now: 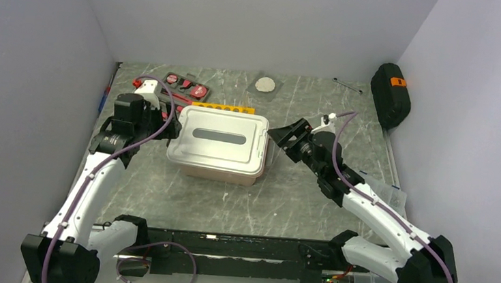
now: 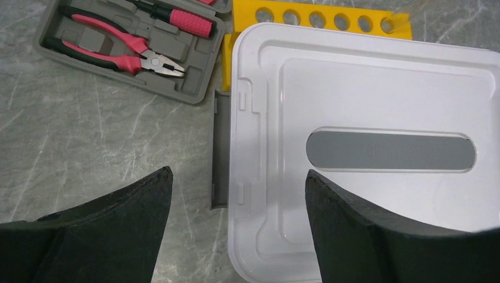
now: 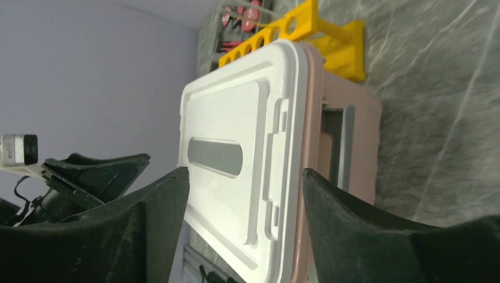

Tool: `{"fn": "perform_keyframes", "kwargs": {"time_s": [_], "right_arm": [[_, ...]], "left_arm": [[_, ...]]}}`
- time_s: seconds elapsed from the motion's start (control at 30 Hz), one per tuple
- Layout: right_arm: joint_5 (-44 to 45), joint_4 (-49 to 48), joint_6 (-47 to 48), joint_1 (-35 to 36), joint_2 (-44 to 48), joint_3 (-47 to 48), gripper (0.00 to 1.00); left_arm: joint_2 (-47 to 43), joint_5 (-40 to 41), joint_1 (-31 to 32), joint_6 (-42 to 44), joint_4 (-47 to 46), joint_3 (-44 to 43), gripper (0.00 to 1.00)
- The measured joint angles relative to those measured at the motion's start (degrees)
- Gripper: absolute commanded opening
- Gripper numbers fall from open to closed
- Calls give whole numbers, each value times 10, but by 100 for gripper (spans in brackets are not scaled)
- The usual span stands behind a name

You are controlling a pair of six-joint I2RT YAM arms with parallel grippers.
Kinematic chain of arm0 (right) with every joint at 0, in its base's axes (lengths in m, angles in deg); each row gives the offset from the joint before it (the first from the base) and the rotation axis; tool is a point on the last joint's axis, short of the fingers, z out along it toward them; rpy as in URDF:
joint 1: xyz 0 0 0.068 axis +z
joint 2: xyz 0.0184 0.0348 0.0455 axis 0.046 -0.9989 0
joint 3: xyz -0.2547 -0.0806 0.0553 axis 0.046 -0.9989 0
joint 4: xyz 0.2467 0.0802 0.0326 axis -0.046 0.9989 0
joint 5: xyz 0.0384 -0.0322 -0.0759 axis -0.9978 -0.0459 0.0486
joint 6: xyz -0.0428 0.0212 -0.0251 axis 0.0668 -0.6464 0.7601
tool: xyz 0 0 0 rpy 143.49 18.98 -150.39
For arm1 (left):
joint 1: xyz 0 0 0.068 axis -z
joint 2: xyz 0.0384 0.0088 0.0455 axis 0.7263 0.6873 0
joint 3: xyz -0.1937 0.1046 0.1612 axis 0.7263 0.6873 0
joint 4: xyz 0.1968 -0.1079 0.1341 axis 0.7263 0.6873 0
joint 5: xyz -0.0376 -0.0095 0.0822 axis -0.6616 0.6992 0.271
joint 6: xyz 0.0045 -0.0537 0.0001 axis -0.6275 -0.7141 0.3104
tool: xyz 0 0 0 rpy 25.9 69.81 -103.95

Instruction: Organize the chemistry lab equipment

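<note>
A box with a white lid (image 1: 219,137) and a pink base stands mid-table. Behind it lies the yellow test-tube rack (image 1: 223,108), also seen in the left wrist view (image 2: 312,20) and the right wrist view (image 3: 330,41). My left gripper (image 1: 170,125) is open at the box's left end, above the lid's edge and the grey latch (image 2: 219,150), with nothing held (image 2: 239,194). My right gripper (image 1: 277,135) is open at the right end. The lid's right rim lies just beyond its fingertips.
A grey tool kit (image 1: 188,85) with red-handled pliers (image 2: 124,50) sits at the back left. A black case (image 1: 390,95) leans on the right wall. A clear bag with a white disc (image 1: 265,84) lies at the back. A clear bag with blue bits (image 1: 386,191) lies by the right arm.
</note>
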Motion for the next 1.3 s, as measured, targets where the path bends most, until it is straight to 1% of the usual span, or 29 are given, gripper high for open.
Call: {"fn": "perform_keyframes", "kwargs": {"time_s": [0.13, 0.3, 0.4, 0.63, 0.73, 0.93, 1.3], "right_arm": [[35, 61, 48, 2, 22, 31, 64], [71, 140, 105, 31, 4, 101, 62], [91, 174, 129, 55, -16, 131, 60], [129, 259, 167, 100, -113, 210, 62], [135, 277, 176, 110, -140, 225, 62], [141, 297, 184, 115, -177, 240, 55], [142, 300, 185, 116, -195, 240, 49]], "left_arm": [[2, 2, 0, 10, 4, 0, 84], [14, -1, 0, 15, 12, 0, 83], [30, -5, 0, 19, 18, 0, 82], [44, -9, 0, 20, 29, 0, 82], [44, -11, 0, 20, 30, 0, 82], [44, -11, 0, 20, 33, 0, 82], [44, -11, 0, 20, 34, 0, 82]]}}
